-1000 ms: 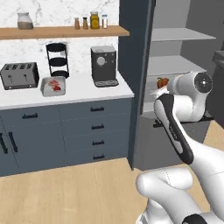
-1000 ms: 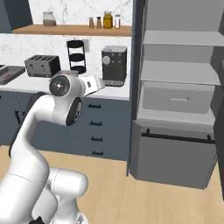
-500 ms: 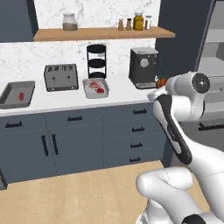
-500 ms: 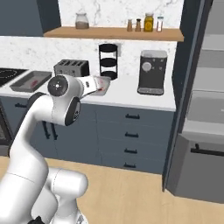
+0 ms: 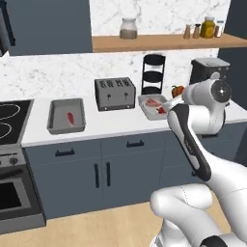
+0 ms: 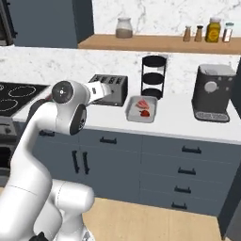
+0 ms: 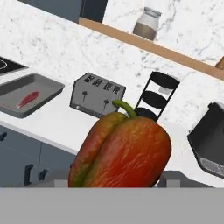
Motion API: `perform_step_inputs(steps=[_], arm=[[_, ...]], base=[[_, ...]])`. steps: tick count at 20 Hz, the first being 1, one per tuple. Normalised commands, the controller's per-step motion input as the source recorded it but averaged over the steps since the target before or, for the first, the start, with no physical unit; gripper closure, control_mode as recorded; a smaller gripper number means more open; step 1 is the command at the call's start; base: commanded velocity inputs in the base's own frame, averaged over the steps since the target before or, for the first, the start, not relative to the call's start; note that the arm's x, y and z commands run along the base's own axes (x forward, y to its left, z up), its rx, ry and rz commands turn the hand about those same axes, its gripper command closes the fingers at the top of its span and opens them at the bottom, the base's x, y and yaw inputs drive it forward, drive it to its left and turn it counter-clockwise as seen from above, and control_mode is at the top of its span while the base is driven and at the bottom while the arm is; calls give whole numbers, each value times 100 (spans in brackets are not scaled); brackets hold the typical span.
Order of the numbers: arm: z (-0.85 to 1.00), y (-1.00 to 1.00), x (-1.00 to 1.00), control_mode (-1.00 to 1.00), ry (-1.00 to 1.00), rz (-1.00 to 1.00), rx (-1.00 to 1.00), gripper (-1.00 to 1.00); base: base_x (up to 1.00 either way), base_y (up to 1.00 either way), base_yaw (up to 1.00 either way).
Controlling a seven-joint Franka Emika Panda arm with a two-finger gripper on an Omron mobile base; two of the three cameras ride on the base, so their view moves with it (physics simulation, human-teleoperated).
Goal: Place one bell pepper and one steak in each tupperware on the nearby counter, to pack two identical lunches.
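Filling the hand view, a bell pepper [image 7: 124,151] in the gripper [image 7: 120,181].

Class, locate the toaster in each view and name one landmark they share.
Left base view: toaster, centre.
Right base view: left of centre, partly behind the arm.
Hand view: left of centre, above the bell pepper.
Shared landmark: black tiered stand just right of it.
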Motion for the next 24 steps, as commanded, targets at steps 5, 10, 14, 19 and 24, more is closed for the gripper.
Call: perform_step_inputs(steps=[5,10,14,19,24], arm=[[0,0,0,100,0,0,0,100],[0,0,0,100,0,0,0,100],[0,0,0,100,0,0,0,100],[0,0,0,100,0,0,0,100],[0,0,0,100,0,0,0,100]], base=[[49,100,-13],[54,99,-27],[80,63,-24],[52,5,-18],[26,15,-25]])
